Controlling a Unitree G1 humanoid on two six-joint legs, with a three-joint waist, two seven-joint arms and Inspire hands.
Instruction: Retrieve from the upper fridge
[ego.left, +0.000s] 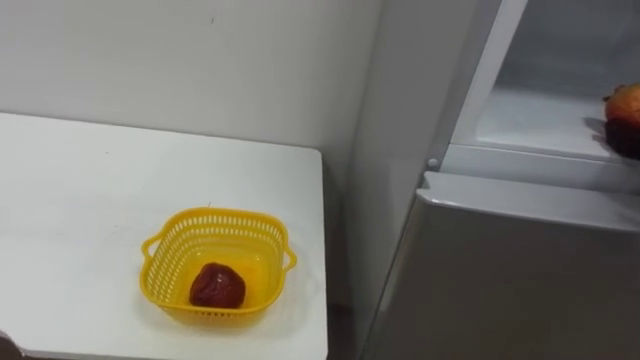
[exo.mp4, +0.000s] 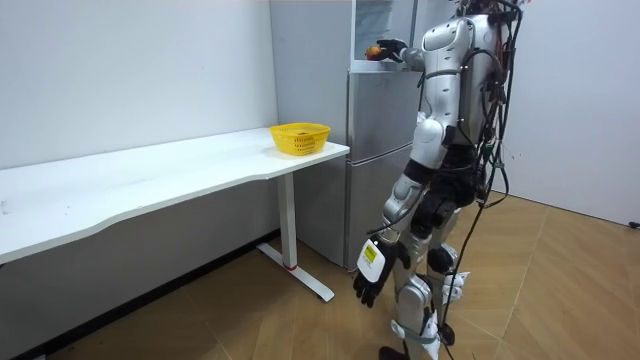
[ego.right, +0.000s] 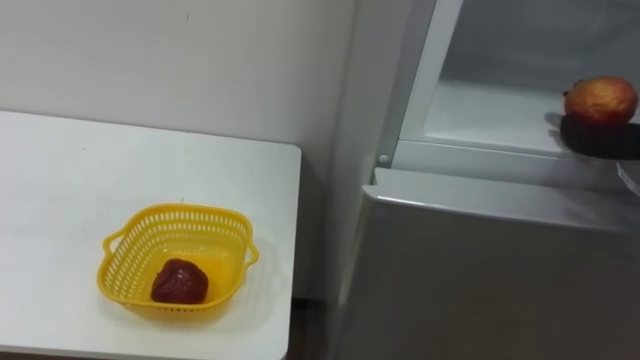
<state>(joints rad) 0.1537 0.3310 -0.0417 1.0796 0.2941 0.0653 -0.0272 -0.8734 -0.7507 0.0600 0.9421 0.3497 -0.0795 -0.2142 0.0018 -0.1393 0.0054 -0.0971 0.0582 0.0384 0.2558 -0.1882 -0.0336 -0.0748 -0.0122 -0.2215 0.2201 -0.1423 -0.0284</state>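
A red-and-yellow round fruit (ego.right: 599, 99) is at the front of the open upper fridge compartment (ego.right: 480, 110), at the right edge of the eye views. My right hand (ego.right: 600, 137) shows as a dark shape just under it, fingers curled round the fruit. In the room view I stand facing the fridge with that arm raised, the right hand (exo.mp4: 389, 47) on the fruit (exo.mp4: 372, 52). My left hand (exo.mp4: 372, 276) hangs by my thigh with relaxed fingers.
A yellow mesh basket (ego.right: 130, 240) with a dark red fruit (ego.right: 179, 282) in it sits near the right end of the white table (ego.right: 60, 180), next to the fridge. The grey lower fridge door (ego.right: 480, 270) is closed.
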